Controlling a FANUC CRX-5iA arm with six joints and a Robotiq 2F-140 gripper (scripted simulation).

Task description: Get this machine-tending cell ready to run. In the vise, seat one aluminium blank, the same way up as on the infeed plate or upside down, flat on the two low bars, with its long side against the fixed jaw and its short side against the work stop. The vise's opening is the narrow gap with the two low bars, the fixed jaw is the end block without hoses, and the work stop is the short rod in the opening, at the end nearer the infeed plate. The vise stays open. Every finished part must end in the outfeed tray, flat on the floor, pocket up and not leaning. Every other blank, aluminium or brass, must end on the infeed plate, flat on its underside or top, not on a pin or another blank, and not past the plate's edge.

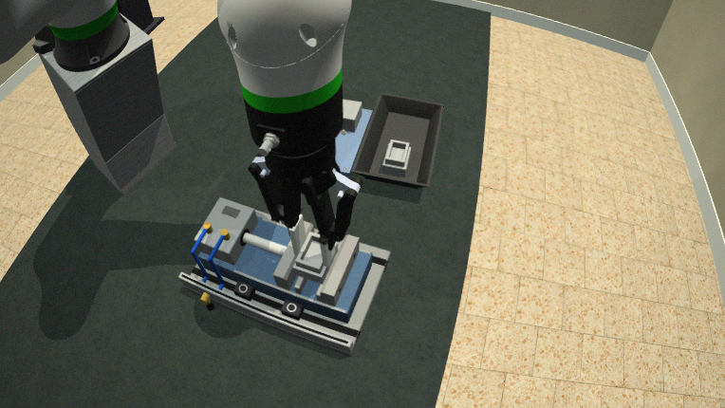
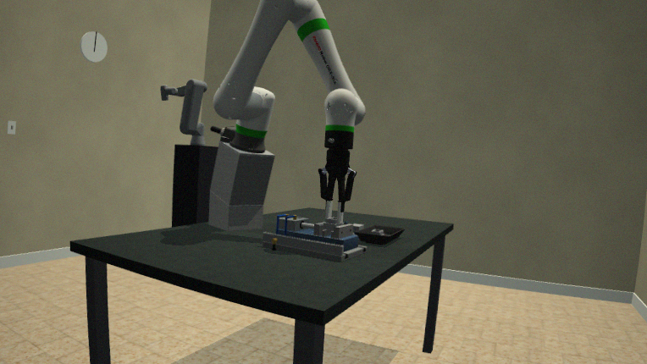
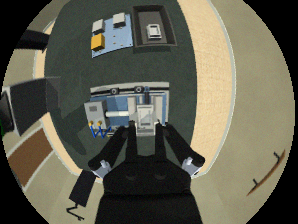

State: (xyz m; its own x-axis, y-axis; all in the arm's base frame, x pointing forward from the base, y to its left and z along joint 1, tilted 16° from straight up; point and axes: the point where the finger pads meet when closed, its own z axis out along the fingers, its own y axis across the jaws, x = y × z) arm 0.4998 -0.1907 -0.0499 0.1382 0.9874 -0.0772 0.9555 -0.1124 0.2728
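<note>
Tool (image 1: 310,233) points straight down into the vise (image 1: 355,304), and I read its fingers as pinching the pocketed part (image 1: 310,256) that sits in the vise's gap. Another pocketed part (image 1: 397,154) lies flat in the dark tray (image 1: 432,146) farther along the bench (image 1: 152,344). On the wrist camera I see a yellow block (image 3: 97,42) on the blue plate (image 3: 115,35).
</note>
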